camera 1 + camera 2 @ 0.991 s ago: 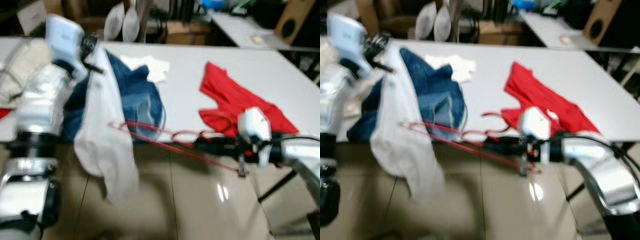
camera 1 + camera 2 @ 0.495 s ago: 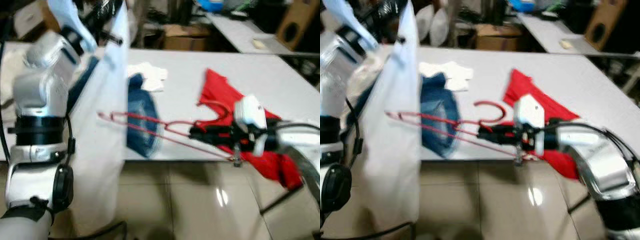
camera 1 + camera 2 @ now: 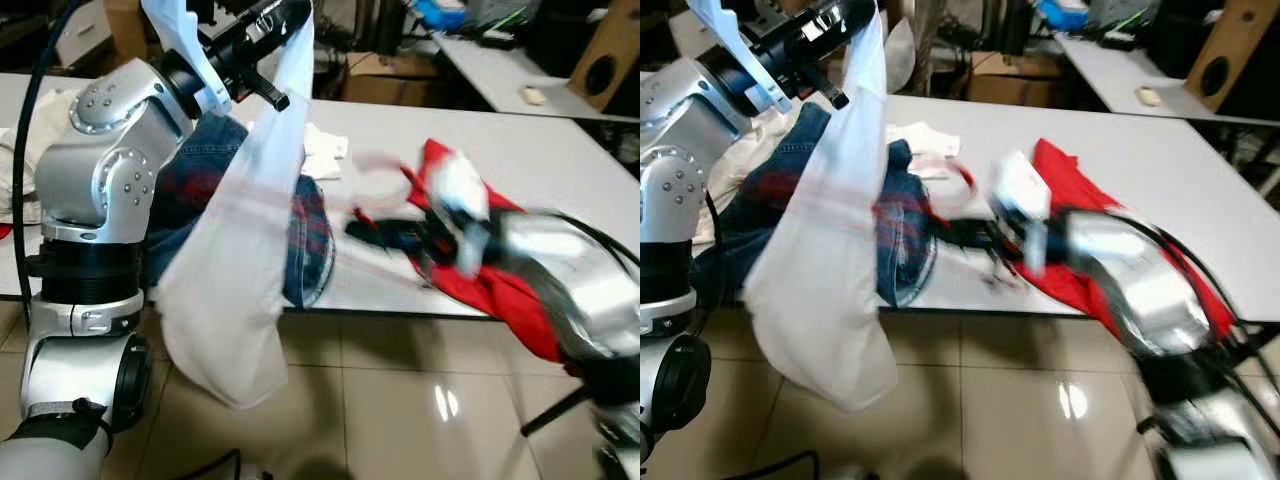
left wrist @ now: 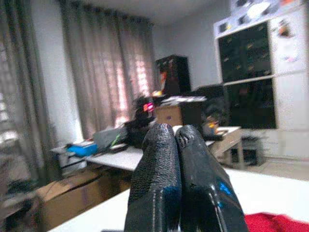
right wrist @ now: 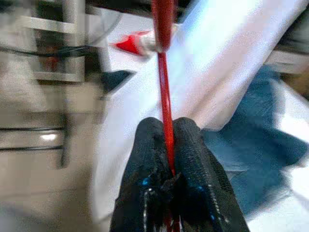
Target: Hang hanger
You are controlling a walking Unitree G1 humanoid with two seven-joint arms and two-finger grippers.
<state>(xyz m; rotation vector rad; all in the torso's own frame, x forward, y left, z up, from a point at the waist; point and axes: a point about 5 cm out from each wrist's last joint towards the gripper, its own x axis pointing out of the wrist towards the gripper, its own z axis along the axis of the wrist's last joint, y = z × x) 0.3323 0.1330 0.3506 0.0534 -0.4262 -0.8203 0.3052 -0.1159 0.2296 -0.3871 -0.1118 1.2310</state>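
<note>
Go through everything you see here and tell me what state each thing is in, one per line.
Left gripper: fingers shut, raised high, pinching the white garment.
White garment: hanging from the left gripper, draped below the table edge.
Right gripper: fingers shut on the red hanger.
Red hanger: held, pointing toward the white garment.
Jeans: crumpled on the table.
Red garment: lying over the table edge.

right gripper (image 5: 168, 145) | black fingers (image 5: 147, 159) pinched tight on red hanger (image 5: 164, 87) wire | wire running straight out toward white garment (image 5: 212, 72) | blue denim (image 5: 260, 145) beside, blurred | tiled floor (image 5: 48, 140) beyond
</note>
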